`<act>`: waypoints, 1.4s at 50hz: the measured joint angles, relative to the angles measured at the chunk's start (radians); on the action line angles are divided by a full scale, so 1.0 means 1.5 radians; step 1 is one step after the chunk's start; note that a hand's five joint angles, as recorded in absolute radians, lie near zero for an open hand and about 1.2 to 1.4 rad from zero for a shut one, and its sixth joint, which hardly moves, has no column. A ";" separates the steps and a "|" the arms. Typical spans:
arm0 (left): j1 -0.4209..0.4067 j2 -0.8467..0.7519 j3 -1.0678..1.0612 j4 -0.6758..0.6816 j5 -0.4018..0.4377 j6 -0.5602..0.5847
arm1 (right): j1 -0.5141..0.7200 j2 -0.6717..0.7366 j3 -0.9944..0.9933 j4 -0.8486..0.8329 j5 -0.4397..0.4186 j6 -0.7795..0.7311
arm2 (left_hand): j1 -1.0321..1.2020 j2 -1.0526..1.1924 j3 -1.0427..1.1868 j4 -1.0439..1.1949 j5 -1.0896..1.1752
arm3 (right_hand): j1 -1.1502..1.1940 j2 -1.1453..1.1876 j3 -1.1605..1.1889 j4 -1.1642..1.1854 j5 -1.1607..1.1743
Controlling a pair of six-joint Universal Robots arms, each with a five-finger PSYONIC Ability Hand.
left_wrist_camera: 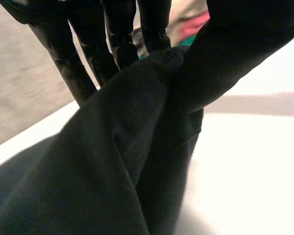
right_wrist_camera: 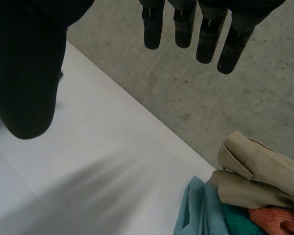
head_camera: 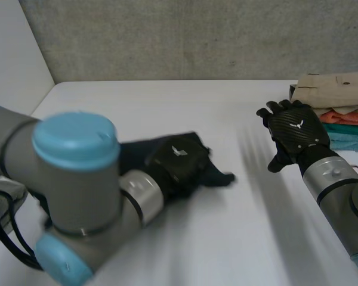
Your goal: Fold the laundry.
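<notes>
Dark cloth (left_wrist_camera: 112, 161) lies bunched on the white bench (head_camera: 167, 107). Its upper fold is pinched by the left hand (head_camera: 178, 159) between fingers (left_wrist_camera: 93, 49) and thumb. Right hand (head_camera: 295, 134) hovers empty, fingers (right_wrist_camera: 206, 34) straight, released. A folded laundry pile (head_camera: 340, 101) sits just to its right.

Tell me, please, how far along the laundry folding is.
Looks done: a pile of folded clothes sits beside the right hand, which is open and holds nothing. In hand: the left hand grips a dark cloth, bunched and not yet folded. Left: spreading and folding that cloth.
</notes>
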 measured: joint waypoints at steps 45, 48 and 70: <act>0.223 0.310 -0.327 -0.022 -0.236 0.103 | 0.033 -0.002 -0.015 0.301 -0.202 -0.146 | -0.600 -0.649 -0.649 -0.658 -0.628 | 0.000 0.000 0.000 0.000 0.000; 0.256 0.294 -0.328 -0.001 -0.235 0.128 | 0.039 0.011 -0.053 0.273 -0.195 -0.082 | -0.600 -0.648 -0.649 -0.658 -0.628 | 0.000 0.000 0.000 0.000 0.000; 0.279 0.236 -0.301 0.032 -0.185 0.167 | 0.181 0.426 -0.567 0.339 -0.087 0.041 | -0.005 -0.053 -0.056 -0.058 -0.040 | 0.005 0.006 0.007 0.003 0.003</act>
